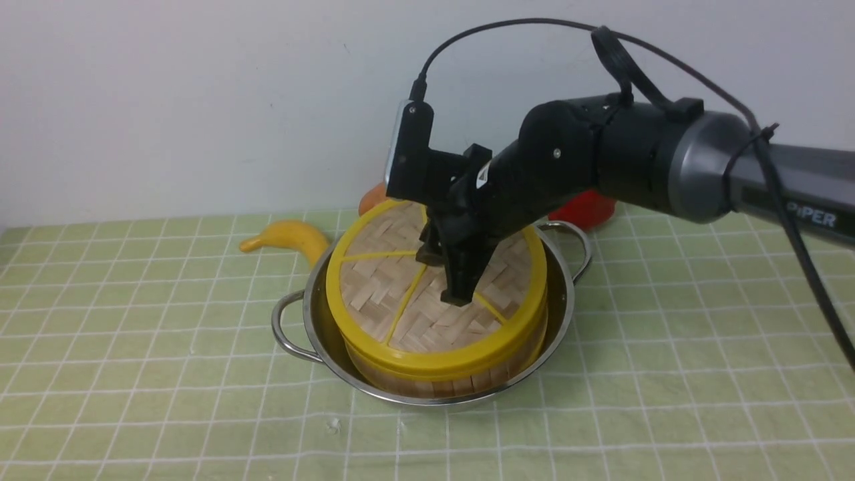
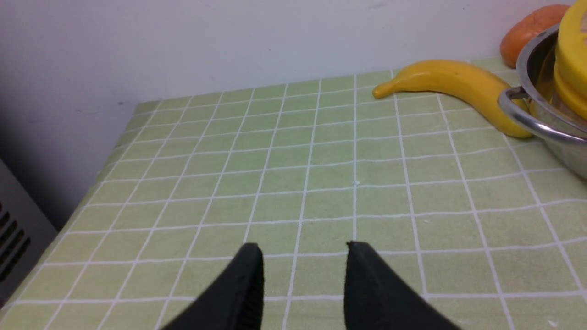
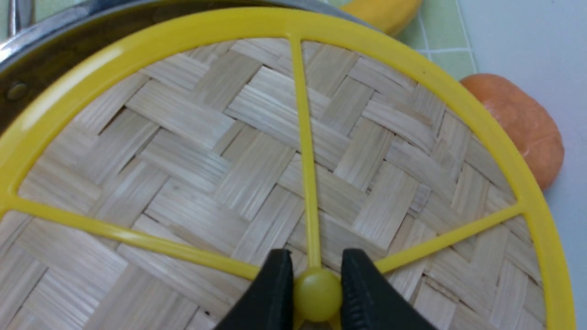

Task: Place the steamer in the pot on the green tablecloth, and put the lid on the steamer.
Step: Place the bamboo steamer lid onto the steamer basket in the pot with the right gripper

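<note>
Behind everything a plain white wall is rising, and the green tablecloth (image 1: 133,374) is covering the whole work surface with its grid of thin white lines. We are reaching in from the right with our right gripper (image 1: 447,277), and its 2 black fingers (image 3: 270,293) are pinching the small yellow centre knob (image 3: 317,293) of the lid (image 1: 394,294), 1 finger touching each side of it. That lid is sitting on the steamer (image 1: 441,381). Only the steamer's bamboo side wall is showing below the lid's thick yellow rim, so we cannot tell what it is holding. It is standing inside the pot (image 1: 320,334), which is resting on the cloth near the middle, its 2 loop handles sticking out to either side. Our left gripper (image 2: 302,270) is hovering over bare cloth well to the left of the pot, its fingers spread apart and holding nothing. A yellow banana (image 1: 287,237) is lying just behind the pot's left handle. An orange object (image 2: 532,32) is sitting against the wall beyond the pot, and a red object (image 1: 581,208) is peeking out behind our right arm.
</note>
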You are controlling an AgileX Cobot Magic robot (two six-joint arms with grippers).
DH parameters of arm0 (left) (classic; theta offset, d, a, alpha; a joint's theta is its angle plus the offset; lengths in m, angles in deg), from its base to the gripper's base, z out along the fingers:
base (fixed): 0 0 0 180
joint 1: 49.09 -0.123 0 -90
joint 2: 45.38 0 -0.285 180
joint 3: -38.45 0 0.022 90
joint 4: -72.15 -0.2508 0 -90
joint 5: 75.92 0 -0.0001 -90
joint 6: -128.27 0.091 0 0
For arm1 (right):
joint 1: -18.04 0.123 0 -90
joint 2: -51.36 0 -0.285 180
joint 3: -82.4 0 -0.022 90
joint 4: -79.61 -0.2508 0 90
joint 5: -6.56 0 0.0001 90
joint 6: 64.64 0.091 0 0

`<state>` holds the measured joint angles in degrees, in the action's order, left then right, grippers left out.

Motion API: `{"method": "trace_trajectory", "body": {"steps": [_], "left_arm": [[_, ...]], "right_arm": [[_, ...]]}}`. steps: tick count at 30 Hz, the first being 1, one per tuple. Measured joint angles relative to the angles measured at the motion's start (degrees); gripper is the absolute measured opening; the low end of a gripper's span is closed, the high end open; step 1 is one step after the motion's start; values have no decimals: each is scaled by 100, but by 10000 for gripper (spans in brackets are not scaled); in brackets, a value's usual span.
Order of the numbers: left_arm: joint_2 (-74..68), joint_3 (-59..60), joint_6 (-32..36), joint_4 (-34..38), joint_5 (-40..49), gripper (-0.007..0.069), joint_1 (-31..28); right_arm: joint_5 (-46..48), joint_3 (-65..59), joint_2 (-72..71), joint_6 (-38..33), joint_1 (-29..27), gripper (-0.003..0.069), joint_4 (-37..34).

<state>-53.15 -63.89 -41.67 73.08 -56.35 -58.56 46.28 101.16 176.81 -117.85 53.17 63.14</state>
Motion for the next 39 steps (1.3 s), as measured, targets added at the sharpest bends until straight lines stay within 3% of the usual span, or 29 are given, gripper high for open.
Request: {"method": "trace_trajectory", "body": {"steps": [28, 31, 34, 37, 39], "left_arm": [[0, 0, 0, 0, -5, 243, 0], [0, 0, 0, 0, -5, 243, 0], [0, 0, 0, 0, -5, 243, 0], [0, 0, 0, 0, -5, 243, 0], [0, 0, 0, 0, -5, 243, 0]], "right_arm": [[-205, 5, 239, 179, -41, 151, -43], [-199, 11, 233, 375, -41, 246, -36], [-202, 15, 122, 663, -53, 472, 86], [-66, -17, -134, 864, -53, 562, 251], [-19, -29, -386, 1023, -53, 568, 309]]}}
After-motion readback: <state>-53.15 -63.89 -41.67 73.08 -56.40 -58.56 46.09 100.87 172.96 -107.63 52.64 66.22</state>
